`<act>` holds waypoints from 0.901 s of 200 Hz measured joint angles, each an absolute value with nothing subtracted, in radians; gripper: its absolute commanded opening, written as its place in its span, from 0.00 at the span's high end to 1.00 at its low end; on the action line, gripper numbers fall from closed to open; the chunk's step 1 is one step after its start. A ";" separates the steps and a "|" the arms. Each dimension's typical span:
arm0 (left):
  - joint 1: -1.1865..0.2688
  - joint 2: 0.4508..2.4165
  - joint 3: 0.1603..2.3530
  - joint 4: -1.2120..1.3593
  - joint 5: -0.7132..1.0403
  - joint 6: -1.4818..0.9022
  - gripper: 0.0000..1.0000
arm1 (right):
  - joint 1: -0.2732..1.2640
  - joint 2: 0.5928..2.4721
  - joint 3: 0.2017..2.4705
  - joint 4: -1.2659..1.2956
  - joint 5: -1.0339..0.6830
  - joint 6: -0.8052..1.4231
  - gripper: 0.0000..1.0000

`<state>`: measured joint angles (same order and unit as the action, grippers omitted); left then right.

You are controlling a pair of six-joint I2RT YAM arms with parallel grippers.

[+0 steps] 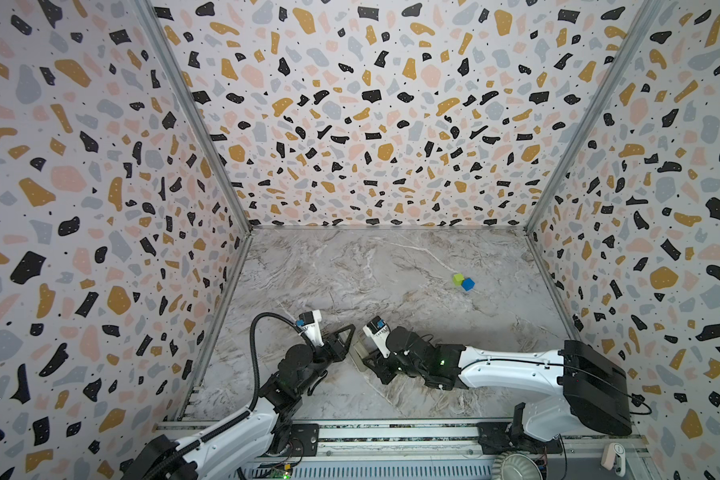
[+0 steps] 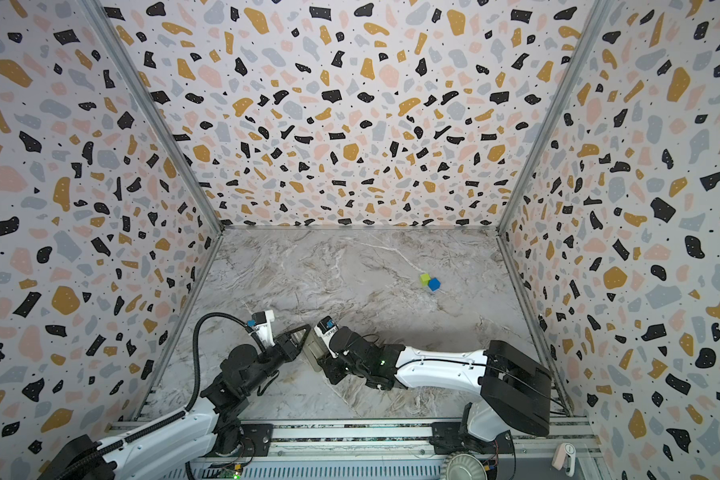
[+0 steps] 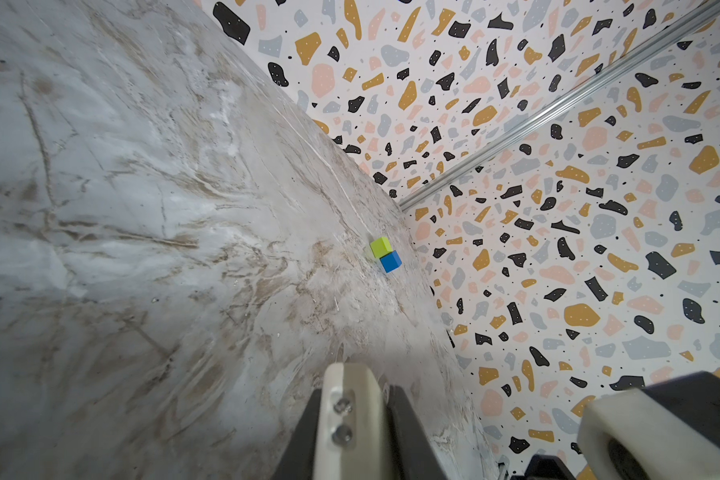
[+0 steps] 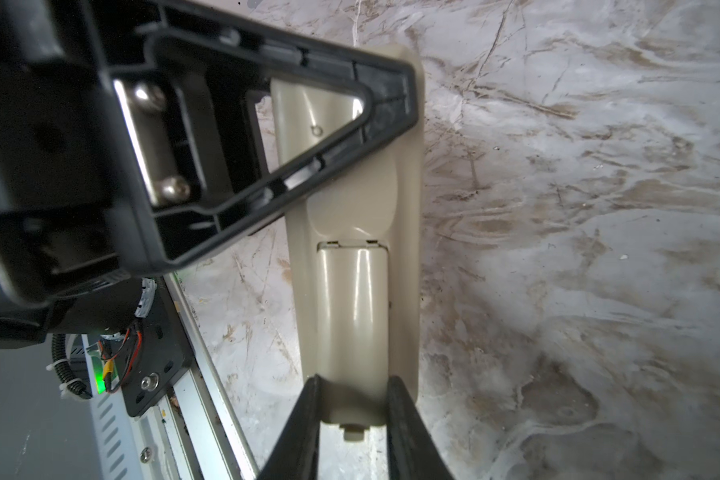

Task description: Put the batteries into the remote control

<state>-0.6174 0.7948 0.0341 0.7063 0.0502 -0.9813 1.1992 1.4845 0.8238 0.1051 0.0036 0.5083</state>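
Note:
The remote control (image 4: 350, 291) is pale cream. It shows its plain back with the battery cover (image 4: 352, 316) lifted at its latch end. In both top views it sits low between the two arms near the front of the marble floor (image 1: 356, 351) (image 2: 312, 353). My right gripper (image 4: 354, 380) is shut on the cover end, with a black finger on each side. My left gripper (image 3: 356, 390) is shut on the other end of the remote control (image 3: 350, 399), edge-on between its jaws. Its black triangular finger (image 4: 292, 137) overlaps that end. The batteries are out of view.
A green cube (image 1: 458, 279) and a blue cube (image 1: 468, 284) touch each other on the marble floor (image 1: 350, 270) at the back right. Terrazzo-patterned walls (image 1: 100, 208) close in three sides. A metal rail (image 1: 391, 432) runs along the front edge.

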 measured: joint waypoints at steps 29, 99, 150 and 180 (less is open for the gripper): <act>-0.617 0.795 0.034 0.706 0.051 -0.981 1.00 | 1.200 1.485 0.824 0.106 0.004 0.508 1.00; -0.616 0.826 0.034 0.719 0.099 -0.978 1.00 | 1.200 1.501 0.824 0.101 0.004 0.508 0.99; -0.615 0.826 0.034 0.726 0.117 -0.961 1.00 | 1.200 1.501 0.824 0.098 0.004 0.508 0.86; -0.612 0.826 0.034 0.727 0.121 -0.961 1.00 | 1.200 1.501 0.824 0.098 0.005 0.508 0.76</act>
